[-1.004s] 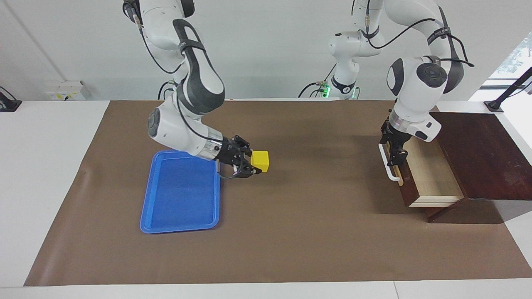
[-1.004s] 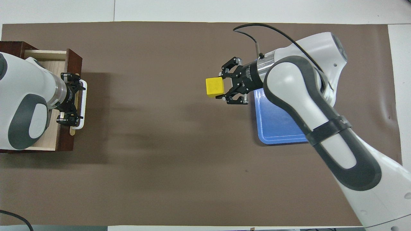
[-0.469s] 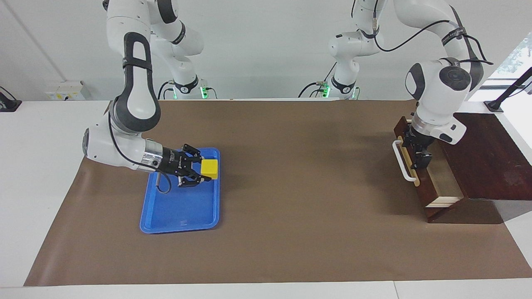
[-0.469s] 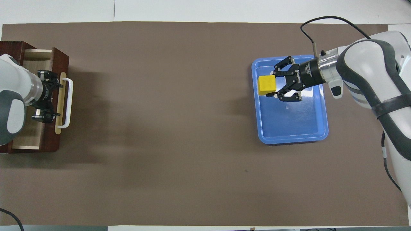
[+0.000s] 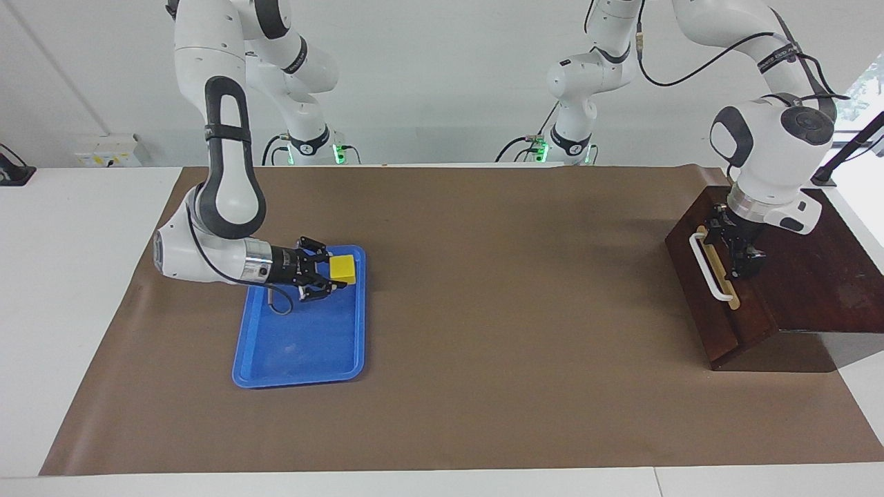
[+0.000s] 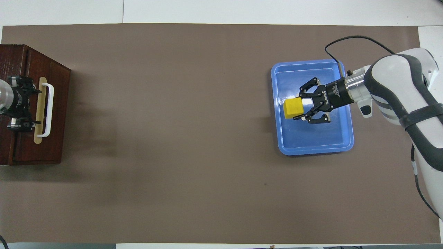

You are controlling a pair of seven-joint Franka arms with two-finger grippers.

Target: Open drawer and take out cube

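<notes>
The right gripper grasps the cube between its fingers, low over the blue tray, near the tray's edge that is toward the left arm's end of the table. Well away from the tray, toward the left arm's end, the drawer sits pushed flush into the dark wooden box. The left gripper hangs over the box top just beside the white handle; its fingers are spread.

From overhead, the right gripper clasps the cube over the tray, in the part toward the drawer. The left gripper is over the box, beside the handle of the closed drawer.
</notes>
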